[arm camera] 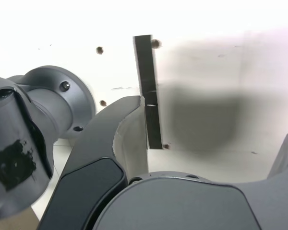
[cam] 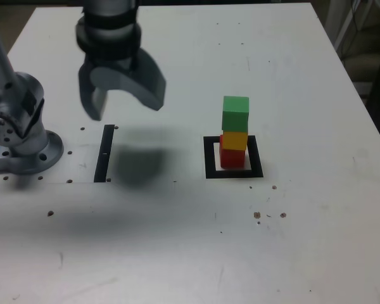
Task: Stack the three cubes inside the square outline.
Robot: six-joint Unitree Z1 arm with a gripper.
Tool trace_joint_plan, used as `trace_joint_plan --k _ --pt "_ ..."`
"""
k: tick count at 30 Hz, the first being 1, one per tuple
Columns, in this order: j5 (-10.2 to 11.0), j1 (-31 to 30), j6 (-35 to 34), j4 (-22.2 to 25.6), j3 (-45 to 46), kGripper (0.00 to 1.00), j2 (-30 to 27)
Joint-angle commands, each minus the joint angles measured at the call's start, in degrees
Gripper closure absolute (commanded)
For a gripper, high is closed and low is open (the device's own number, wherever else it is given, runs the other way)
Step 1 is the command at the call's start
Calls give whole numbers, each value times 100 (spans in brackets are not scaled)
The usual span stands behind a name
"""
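A robot gripper (cam: 123,104), its jaws spread wide with nothing between them, hangs above a white table (cam: 316,221) at the upper left of the exterior view. The stack stands well apart from it, toward that view's right and somewhat lower in the picture: a green cube (cam: 235,113) on top, a yellow cube (cam: 235,140) in the middle and a red cube (cam: 232,158) at the bottom. The red cube sits inside a thick black square outline (cam: 256,156), which surrounds its base. The column rises upright, taller than it is wide, and no part of the gripper touches it. Between the arm's base (cam: 30,152) and the stack, nearer the base, lies a straight black strip (arm camera: 148,91); the wrist view shows this strip but no cube. The stacking looks complete, so the next move likely calls only for keeping the gripper on the strip's side, away from the column.
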Motion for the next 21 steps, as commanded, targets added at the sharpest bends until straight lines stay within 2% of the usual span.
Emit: trace_joint_plan --k 1,12,21 --pt "-30 6 -68 -121 196 0 -124" --pt "-228 6 -179 -884 1222 0 -261" --pt "-313 8 -184 -1319 1608 0 -217"
